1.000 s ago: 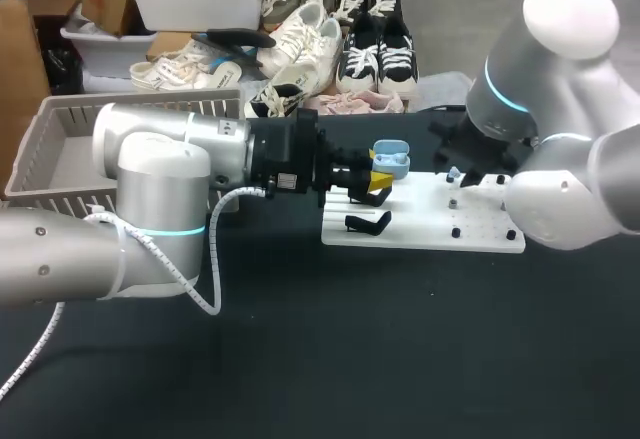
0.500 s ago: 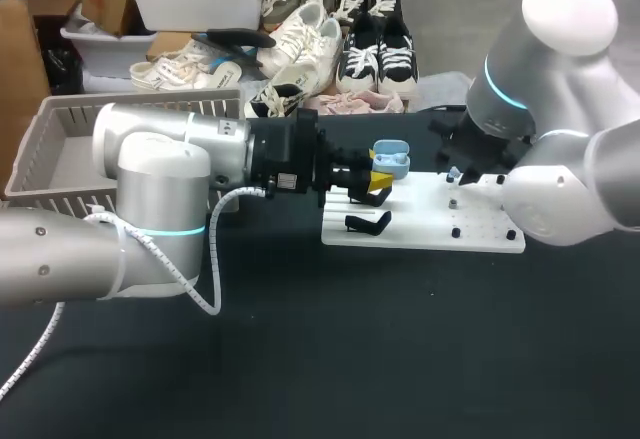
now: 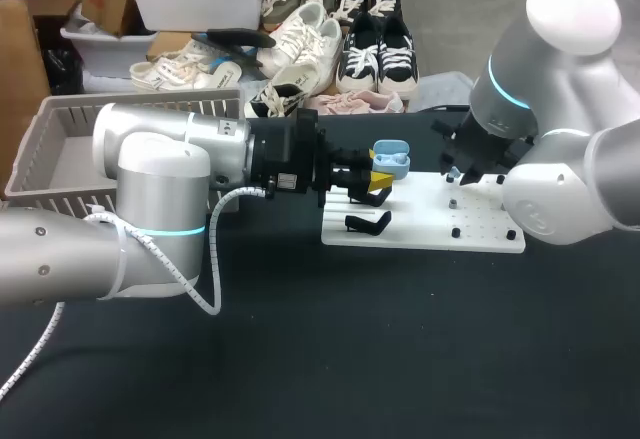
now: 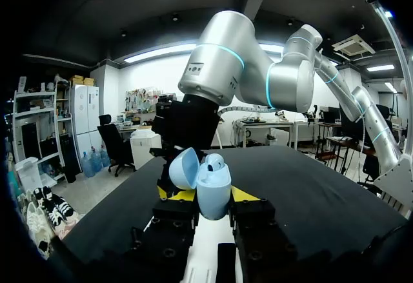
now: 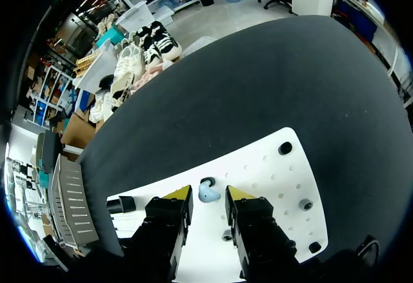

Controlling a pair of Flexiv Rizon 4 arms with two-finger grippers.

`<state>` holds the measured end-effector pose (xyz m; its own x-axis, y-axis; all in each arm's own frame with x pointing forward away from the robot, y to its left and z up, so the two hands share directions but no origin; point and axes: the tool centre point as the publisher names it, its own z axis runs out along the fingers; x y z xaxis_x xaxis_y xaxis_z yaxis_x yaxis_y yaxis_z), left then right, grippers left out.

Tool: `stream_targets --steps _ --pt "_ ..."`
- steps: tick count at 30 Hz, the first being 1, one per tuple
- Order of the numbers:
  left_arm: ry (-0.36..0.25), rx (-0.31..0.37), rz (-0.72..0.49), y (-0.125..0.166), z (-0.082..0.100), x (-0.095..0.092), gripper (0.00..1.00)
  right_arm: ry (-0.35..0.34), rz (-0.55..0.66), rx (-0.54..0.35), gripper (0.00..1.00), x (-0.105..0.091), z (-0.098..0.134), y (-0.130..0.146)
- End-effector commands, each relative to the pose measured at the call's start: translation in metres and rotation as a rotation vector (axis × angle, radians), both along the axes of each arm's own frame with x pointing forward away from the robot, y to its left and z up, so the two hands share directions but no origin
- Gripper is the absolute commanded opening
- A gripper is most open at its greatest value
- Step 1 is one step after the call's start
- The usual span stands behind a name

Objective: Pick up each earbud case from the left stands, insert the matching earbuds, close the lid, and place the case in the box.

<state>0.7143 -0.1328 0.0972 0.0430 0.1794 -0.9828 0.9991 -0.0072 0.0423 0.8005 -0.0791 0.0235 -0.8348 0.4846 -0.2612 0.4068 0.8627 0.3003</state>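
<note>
The left fingers (image 4: 237, 196) are clenching a light-blue plastic earbud case (image 4: 213, 193) from both sides, holding it upright with its rounded lid swung open; something small and rounded, likely an earbud, is showing in the open top. From above, the case (image 3: 391, 159) is hanging over the left end of a white perforated board (image 3: 480, 221) that is lying on the black bench (image 3: 400, 349); a small black stand (image 3: 368, 222) is sitting on that board just below the case. The right fingers (image 5: 236, 196) are standing apart, released, their yellow tips pointing down at the white board; a small light-blue earbud (image 5: 208, 193) is standing in a small black holder on the board between them, and neither tip appears to be touching it. A grey slatted plastic basket (image 3: 55, 119) is sitting at the bench's left side, behind the left arm.
</note>
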Motion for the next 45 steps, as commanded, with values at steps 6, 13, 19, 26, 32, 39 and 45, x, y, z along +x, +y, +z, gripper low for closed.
stream_targets --steps 6,13,19,26,32,39,45 --pt "-0.002 -0.002 0.003 0.0 0.0 -0.001 0.0 0.005 0.001 0.002 0.25 0.002 -0.001 0.001" --pt "-0.002 -0.002 0.003 0.0 0.0 -0.001 0.0 0.01 0.003 0.006 0.2 0.003 -0.003 0.002" --pt "-0.002 -0.002 0.003 0.0 0.0 -0.001 0.0 0.013 0.003 0.006 0.01 0.003 -0.003 0.003" --pt "-0.002 -0.002 0.003 0.0 0.0 -0.001 0.0 0.009 -0.002 0.01 0.0 -0.002 0.004 0.003" --pt "-0.002 -0.002 0.003 0.0 0.0 -0.001 0.0 -0.002 -0.013 0.016 0.0 -0.015 0.018 0.002" --pt "-0.002 -0.002 0.003 0.0 0.0 -0.001 0.0 0.007 0.052 -0.016 0.0 -0.033 0.035 0.004" --pt "-0.002 -0.002 0.003 0.0 0.0 -0.001 0.0 0.021 0.167 -0.079 0.0 -0.053 0.053 0.009"
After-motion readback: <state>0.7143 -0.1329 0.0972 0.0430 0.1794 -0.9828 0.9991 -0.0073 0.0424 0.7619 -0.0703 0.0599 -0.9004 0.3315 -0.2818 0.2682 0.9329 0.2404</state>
